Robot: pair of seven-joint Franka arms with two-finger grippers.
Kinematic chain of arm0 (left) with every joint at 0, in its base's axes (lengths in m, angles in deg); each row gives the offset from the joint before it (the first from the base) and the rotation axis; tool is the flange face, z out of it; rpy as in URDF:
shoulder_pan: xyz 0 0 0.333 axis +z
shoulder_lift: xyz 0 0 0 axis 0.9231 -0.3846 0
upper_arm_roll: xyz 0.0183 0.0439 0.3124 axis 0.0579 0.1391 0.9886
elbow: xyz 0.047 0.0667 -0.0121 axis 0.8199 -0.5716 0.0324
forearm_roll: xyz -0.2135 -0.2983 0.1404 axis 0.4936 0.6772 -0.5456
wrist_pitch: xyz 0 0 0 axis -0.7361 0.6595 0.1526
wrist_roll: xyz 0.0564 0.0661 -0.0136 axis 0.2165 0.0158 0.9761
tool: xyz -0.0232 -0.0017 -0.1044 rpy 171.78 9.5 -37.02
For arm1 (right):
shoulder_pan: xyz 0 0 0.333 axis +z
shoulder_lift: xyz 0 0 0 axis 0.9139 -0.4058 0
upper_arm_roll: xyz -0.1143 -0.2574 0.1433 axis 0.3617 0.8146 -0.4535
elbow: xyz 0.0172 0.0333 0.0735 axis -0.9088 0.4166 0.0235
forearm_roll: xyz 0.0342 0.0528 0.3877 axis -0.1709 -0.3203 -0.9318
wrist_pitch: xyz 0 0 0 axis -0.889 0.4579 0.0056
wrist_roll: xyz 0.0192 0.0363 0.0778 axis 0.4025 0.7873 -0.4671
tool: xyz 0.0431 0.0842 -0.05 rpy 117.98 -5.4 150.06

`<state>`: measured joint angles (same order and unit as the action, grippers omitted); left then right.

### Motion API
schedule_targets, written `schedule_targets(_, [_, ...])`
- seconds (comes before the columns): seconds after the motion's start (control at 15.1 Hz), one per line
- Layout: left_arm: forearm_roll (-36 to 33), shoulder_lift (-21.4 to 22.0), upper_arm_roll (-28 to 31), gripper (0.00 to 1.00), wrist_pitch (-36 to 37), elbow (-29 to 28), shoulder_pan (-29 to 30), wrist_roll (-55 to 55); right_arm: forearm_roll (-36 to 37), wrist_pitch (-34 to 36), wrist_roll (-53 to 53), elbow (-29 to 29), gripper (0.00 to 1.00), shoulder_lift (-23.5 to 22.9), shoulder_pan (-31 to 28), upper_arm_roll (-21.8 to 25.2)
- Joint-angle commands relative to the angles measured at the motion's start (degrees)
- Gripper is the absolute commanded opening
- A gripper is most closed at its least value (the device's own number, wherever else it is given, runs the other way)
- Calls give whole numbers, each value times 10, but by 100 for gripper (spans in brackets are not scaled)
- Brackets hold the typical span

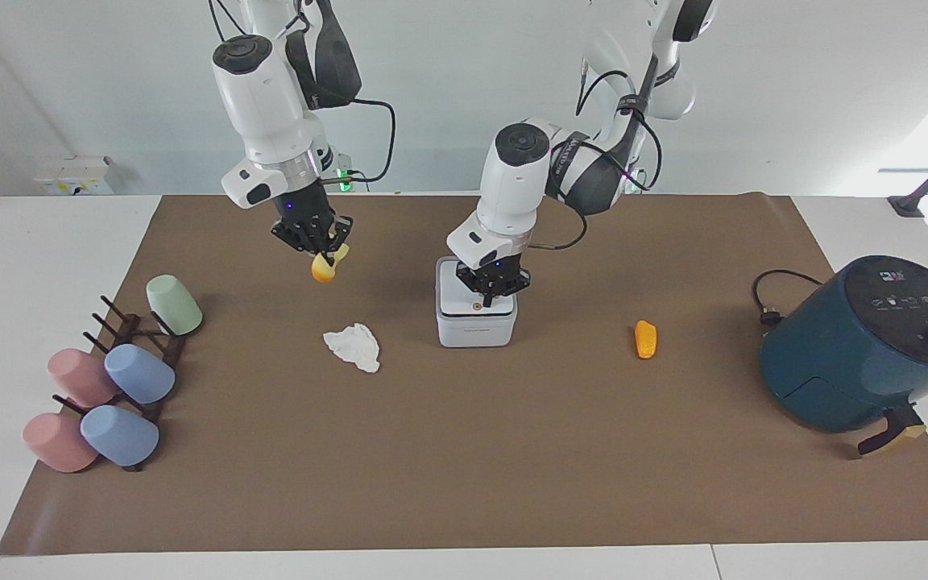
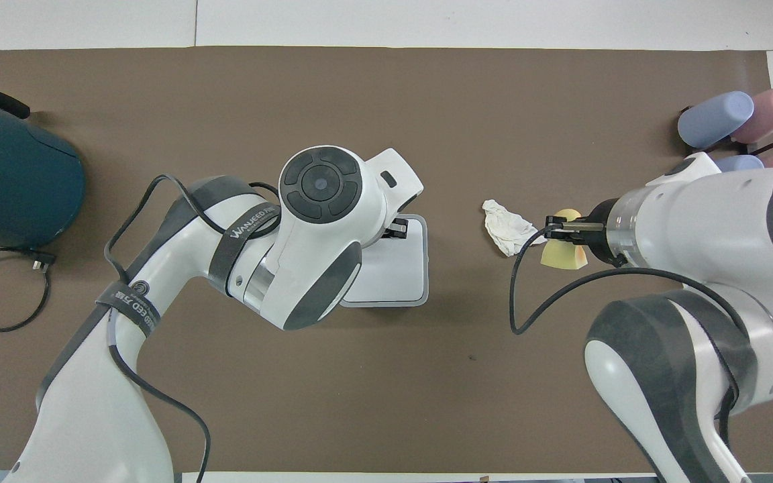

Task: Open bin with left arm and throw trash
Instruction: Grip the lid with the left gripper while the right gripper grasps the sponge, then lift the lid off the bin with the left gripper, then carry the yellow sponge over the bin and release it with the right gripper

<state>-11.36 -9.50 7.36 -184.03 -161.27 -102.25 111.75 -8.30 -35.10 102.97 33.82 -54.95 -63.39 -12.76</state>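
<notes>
Left pincer [image 1: 486, 299] is hanging just over the bin [image 1: 476, 322], fingertips pointing down at the lid near the small orange dot; can't tell whether its fingers are open or closed, nor whether they're touching the lid. Bin is sitting mid-counter on the brown mat [image 1: 464, 451], lid lying flat and shut. In the overhead view the left arm's wrist is covering the upper-left part of the bin [image 2: 396, 268], most of it is showing. Right pincer [image 1: 312, 235] is holding up in the air, clamped on the yellow-orange wedge [image 1: 324, 267], which is dangling below its fingertips over bare mat, toward the right arm's end from the bin. Overhead view is showing the same wedge [image 2: 564, 253] pinched at the right pincer [image 2: 561, 228]. Crumpled white tissue [image 1: 353, 346] is lying on the mat beside the bin, toward the right arm's end. Small orange oblong piece [image 1: 645, 338] is lying on the mat toward the left arm's end, between the bin and the dark-teal air fryer [image 1: 867, 346]. 5 pastel cups on a rack [image 1: 109, 379] are sitting at the right arm's end of the counter [image 1: 29, 266].
</notes>
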Motion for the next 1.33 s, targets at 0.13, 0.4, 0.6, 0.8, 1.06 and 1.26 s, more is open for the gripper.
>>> schedule_targets(0.13, [11, 54, 0, 0, 59, -19, 23, -12, -8, -7, 7, -1, 0, -2, -6, -8])
schedule_targets(0.4, [50, 105, 5, 0, 137, -2, 51, -62, -8, -9, 7, -2, 0, -2, -6, -11])
schedule_targets(0.6, [52, 151, 5, 0, 191, -3, 86, -100, -8, -11, 26, -5, 0, -5, -5, -17])
schedule_targets(0.8, [62, 189, 7, 0, 240, -3, 125, -147, -8, -35, 97, -30, 0, -34, -6, -63])
schedule_targets(1.06, [62, 222, 7, 0, 306, -3, 208, -245, -8, -78, 188, -83, 0, -104, -5, -126])
schedule_targets(1.26, [60, 231, 8, 0, 329, -4, 262, -315, -8, -125, 228, -86, 0, -136, -5, -166])
